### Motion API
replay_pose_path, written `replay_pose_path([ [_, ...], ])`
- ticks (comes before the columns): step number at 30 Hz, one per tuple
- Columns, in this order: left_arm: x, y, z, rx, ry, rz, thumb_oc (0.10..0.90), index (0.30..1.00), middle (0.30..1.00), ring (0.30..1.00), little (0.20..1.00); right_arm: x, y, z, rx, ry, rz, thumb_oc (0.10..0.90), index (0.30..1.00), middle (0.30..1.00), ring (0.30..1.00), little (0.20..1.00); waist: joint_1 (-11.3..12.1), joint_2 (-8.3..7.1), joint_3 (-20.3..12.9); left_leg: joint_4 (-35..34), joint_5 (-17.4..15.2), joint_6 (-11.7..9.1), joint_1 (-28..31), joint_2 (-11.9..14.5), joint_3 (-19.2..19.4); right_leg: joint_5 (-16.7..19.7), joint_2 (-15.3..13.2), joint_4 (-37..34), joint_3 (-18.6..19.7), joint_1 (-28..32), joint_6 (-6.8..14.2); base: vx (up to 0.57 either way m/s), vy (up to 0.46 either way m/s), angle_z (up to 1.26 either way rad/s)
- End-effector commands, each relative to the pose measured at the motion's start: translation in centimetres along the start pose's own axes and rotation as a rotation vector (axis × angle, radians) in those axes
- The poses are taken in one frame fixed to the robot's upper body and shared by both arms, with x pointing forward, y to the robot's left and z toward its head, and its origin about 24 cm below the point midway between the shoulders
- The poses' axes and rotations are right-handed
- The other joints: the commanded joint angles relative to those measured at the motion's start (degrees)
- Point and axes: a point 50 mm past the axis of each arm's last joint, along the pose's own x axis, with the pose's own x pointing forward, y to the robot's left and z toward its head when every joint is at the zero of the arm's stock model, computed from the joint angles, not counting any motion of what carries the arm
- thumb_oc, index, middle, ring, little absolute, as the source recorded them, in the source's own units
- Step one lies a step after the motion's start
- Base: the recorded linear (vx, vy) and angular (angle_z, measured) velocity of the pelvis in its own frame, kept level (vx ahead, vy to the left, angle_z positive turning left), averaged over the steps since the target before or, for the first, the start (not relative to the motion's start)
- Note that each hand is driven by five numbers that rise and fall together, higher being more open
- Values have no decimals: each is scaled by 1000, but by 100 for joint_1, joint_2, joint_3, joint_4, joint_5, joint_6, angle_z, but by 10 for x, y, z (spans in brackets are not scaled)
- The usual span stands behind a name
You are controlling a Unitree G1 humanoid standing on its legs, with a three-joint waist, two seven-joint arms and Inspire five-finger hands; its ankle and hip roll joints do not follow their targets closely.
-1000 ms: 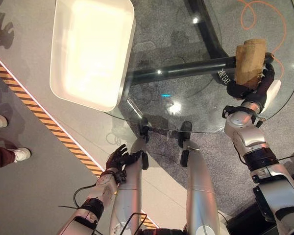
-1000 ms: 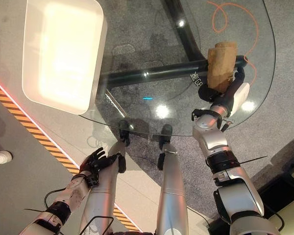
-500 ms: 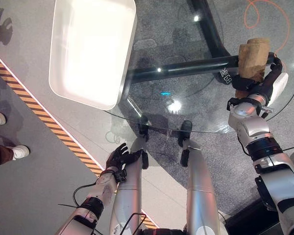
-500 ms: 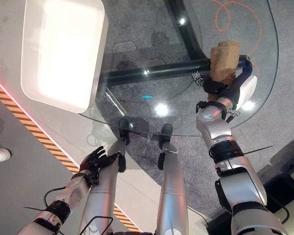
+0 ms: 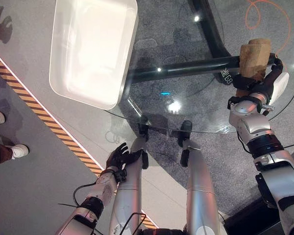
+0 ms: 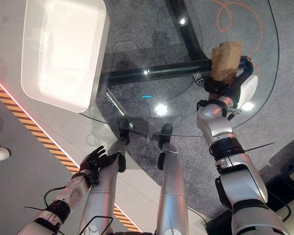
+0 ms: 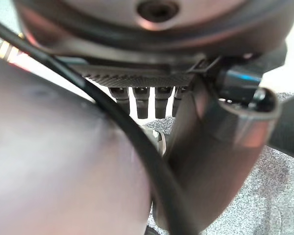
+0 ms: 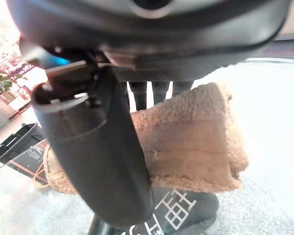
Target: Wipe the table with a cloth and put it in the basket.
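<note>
Cloth [image 5: 254, 58], tan, fuzzy and folded, sits pinched in right hand [image 5: 264, 84].

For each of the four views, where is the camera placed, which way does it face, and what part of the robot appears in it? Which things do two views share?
Left eye view: on the head, facing down at the glass table, basket and cloth; both arms show.
Right eye view: beside it, same scene; the right hand holds the cloth.
Left wrist view: on the left wrist, along the left hand, low beside the leg.
Right wrist view: on the right wrist, along the thumb and fingers curled round the cloth.
Shared: the cloth appears in both eye views and the right wrist view.
</note>
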Motion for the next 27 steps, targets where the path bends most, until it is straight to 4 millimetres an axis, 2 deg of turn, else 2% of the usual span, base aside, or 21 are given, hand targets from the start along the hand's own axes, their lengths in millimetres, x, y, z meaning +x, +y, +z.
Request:
replay_pose_path([
  [1,-21,10,-64,19,203,57,800,900,900,900,900,-19,4,-62,-89,220,158,800,900,900,900,900,2,164,-86,903,-887,99,-232,-356,75,814,299,-834,-299,-122,-14,0,0,0],
  [2,-21,9,-64,13,200,57,800,900,900,900,900,-26,7,-66,-83,230,173,800,900,900,900,900,-17,146,-86,885,-885,108,-206,-349,93,809,305,-836,-292,-108,-14,0,0,0],
  [9,-20,9,-62,13,201,66,800,900,900,900,900,-36,11,-74,-42,260,198,800,900,900,900,900,-41,123,-86,880,-893,113,-204,-342,103,821,298,-840,-274,-115,9,9,0,0],
  [10,-23,10,-69,15,219,69,800,900,900,900,900,-39,10,-81,-52,274,202,800,900,900,900,900,-13,140,-86,936,-1092,84,-29,-316,68,638,329,-760,-256,41,49,63,2,0],
  [11,-24,10,-70,16,224,74,800,900,900,900,900,-40,11,-80,-33,279,208,800,900,900,900,900,-14,141,-86,938,-1100,89,-33,-320,67,647,328,-752,-254,22,51,0,0,0],
  [12,-21,9,-65,14,209,72,800,900,900,900,900,-38,12,-74,-15,269,207,800,900,900,900,900,-40,125,-86,887,-909,119,-209,-342,104,831,297,-829,-272,-137,12,-53,1,-1],
  [13,-21,10,-66,14,213,74,800,900,900,900,900,-39,13,-75,-5,274,212,800,900,900,900,900,-42,124,-86,886,-913,120,-203,-342,105,828,294,-828,-272,-133,13,0,0,0],
  [14,-25,12,-74,16,234,81,800,900,900,900,900,-44,14,-82,-1,295,225,800,900,900,900,900,-21,125,-86,937,-1112,95,-13,-322,69,639,334,-743,-252,34,48,0,0,0],
  [15,-22,10,-68,13,217,80,800,900,900,900,900,-43,15,-76,16,284,227,800,900,900,900,900,-52,100,-86,881,-918,126,-186,-346,106,823,310,-825,-268,-121,7,60,7,1],
  [16,-26,12,-74,14,234,85,800,900,900,900,900,-49,15,-84,10,303,238,800,900,900,900,900,-37,99,-86,919,-1114,99,13,-325,74,633,349,-753,-247,59,45,0,0,0],
  [17,-26,12,-74,13,233,85,800,900,900,900,900,-50,15,-85,13,306,242,800,900,900,900,900,-42,92,-86,914,-1114,99,22,-325,76,632,352,-755,-245,68,44,54,11,-1],
  [18,-25,11,-73,11,230,84,800,900,900,900,900,-55,17,-87,22,314,252,800,900,900,900,900,-58,74,-86,905,-1111,101,37,-322,82,634,360,-761,-241,79,42,-61,5,-3],
  [19,-21,9,-66,9,212,80,800,900,900,900,900,-54,18,-82,37,303,255,800,900,900,900,900,-92,50,-86,846,-915,129,-131,-343,122,819,332,-847,-254,-70,4,-61,8,-1],
  [21,-21,8,-65,4,207,78,800,900,900,900,900,-57,19,-84,43,307,263,800,900,900,900,900,-111,36,-86,837,-915,132,-110,-337,137,817,341,-847,-240,-57,7,1,19,-1],
  [22,-23,7,-70,1,219,80,800,900,900,900,900,-63,18,-91,34,321,264,800,900,900,900,900,-101,47,-86,888,-1114,110,79,-312,116,627,376,-760,-215,107,53,58,35,-4],
  [23,-23,6,-69,-1,215,78,800,900,900,900,900,-63,18,-91,36,320,263,800,900,900,900,900,-108,47,-86,889,-1116,116,76,-311,127,622,380,-764,-208,110,54,57,33,-2],
  [24,-23,6,-68,-2,214,77,800,900,900,900,900,-63,18,-91,34,317,262,737,846,846,846,837,-106,51,-86,904,-1127,117,71,-304,134,618,381,-764,-206,112,55,0,0,0],
  [25,-22,5,-67,-2,212,77,800,900,900,900,900,-63,17,-90,32,309,258,289,462,462,462,389,-108,57,-86,916,-1128,116,53,-301,138,630,379,-771,-200,103,60,0,0,0],
  [26,-22,5,-67,-1,213,78,800,900,900,900,900,-63,17,-89,29,300,257,100,300,300,300,200,-109,62,-86,914,-1127,115,51,-303,135,640,378,-774,-196,97,65,0,0,0],
  [27,-22,5,-67,1,214,81,800,900,900,900,900,-62,18,-88,26,291,258,100,300,300,300,200,-109,68,-86,919,-1128,111,45,-302,135,649,375,-773,-192,87,71,0,0,0],
])
